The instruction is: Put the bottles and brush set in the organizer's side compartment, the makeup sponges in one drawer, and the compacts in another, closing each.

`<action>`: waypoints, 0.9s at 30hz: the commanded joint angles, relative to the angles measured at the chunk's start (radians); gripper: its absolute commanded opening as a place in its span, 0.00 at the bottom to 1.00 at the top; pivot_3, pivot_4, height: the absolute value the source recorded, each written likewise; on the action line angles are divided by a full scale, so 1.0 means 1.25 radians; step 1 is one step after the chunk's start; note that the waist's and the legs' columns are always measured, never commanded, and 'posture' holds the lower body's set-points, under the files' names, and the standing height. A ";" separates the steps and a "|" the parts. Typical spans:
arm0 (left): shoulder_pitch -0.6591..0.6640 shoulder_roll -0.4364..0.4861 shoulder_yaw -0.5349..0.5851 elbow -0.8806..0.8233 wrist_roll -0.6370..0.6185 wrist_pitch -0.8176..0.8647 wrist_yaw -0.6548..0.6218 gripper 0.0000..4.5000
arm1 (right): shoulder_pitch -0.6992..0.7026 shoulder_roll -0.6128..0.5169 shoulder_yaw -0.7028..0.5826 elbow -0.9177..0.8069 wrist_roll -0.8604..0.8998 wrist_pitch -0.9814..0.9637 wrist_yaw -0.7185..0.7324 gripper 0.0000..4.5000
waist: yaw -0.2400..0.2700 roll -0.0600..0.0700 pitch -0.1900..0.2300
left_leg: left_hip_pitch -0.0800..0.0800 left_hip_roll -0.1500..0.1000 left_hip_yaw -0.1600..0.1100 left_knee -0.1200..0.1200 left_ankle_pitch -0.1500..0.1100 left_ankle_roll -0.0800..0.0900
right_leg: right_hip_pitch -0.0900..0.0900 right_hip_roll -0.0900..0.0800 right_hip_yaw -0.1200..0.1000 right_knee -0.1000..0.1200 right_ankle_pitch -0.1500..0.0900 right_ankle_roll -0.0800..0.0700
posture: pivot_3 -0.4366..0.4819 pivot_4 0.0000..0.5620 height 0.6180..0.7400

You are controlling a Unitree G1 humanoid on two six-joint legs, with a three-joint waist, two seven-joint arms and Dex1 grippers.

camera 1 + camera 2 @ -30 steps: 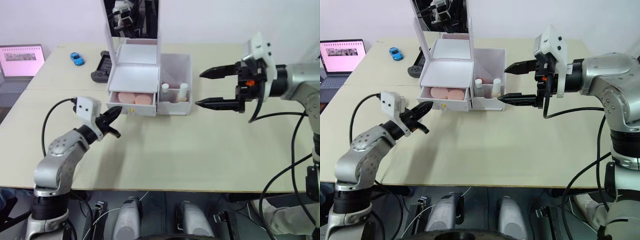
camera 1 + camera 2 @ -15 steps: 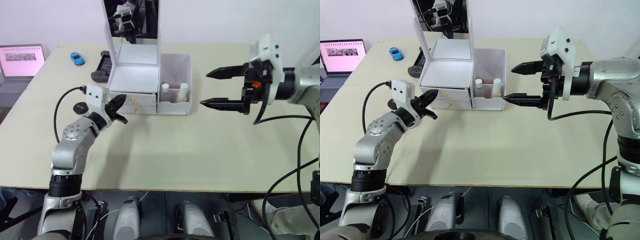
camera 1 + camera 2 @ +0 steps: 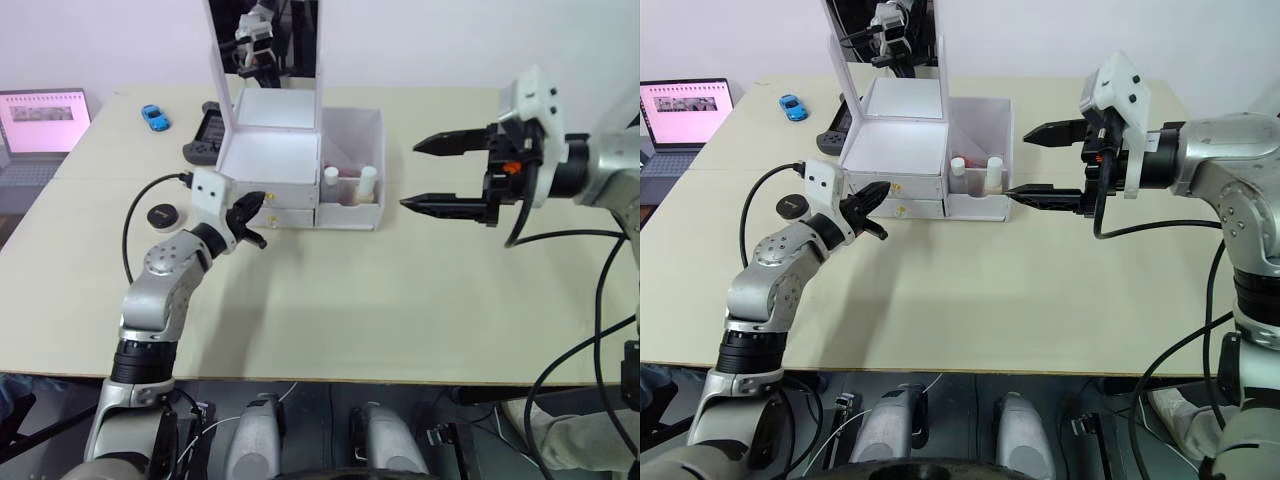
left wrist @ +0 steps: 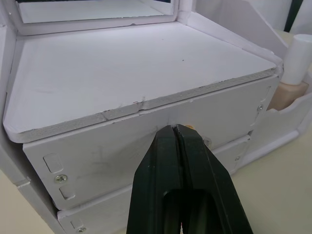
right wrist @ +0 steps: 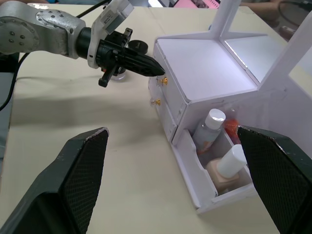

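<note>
light: bright, even, overhead | shadows: soft, short | glare: none | focus: sharp, near fingers blurred

Both drawers of the organizer [image 3: 268, 170] are pushed in, so what lies inside them is hidden. The 2 bottles [image 5: 213, 126] sit low in the side compartment [image 5: 209, 168], and its wall covers their lower parts. The mirror's [image 3: 263, 45] top is cut off by the picture's edge.
</note>
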 commanded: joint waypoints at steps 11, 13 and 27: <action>0.347 0.239 0.260 -0.223 -0.097 0.007 -0.163 0.97 | 0.167 0.026 -0.055 0.313 -0.135 -0.261 0.002 1.00 | -0.004 0.000 0.000 | 0.000 0.000 0.001 -0.001 0.000 0.000 | -0.001 0.000 0.000 0.000 0.000 0.000 | 0.48 0.27 1.00; 0.417 0.250 0.343 -0.241 -0.135 0.005 -0.187 0.99 | 0.194 0.036 -0.080 0.364 -0.143 -0.311 -0.001 1.00 | -0.003 0.000 0.000 | 0.000 0.000 0.001 -0.001 0.000 0.000 | -0.001 0.000 0.000 0.000 0.000 0.000 | 0.48 0.27 1.00; 0.632 0.347 0.686 0.155 -0.125 -0.211 -0.353 0.99 | 0.300 0.051 -0.213 0.649 -0.168 -0.607 0.057 1.00 | -0.005 0.001 0.000 | 0.001 0.000 0.002 -0.002 0.000 0.000 | -0.001 -0.001 0.000 -0.003 -0.002 -0.003 | 0.48 0.27 1.00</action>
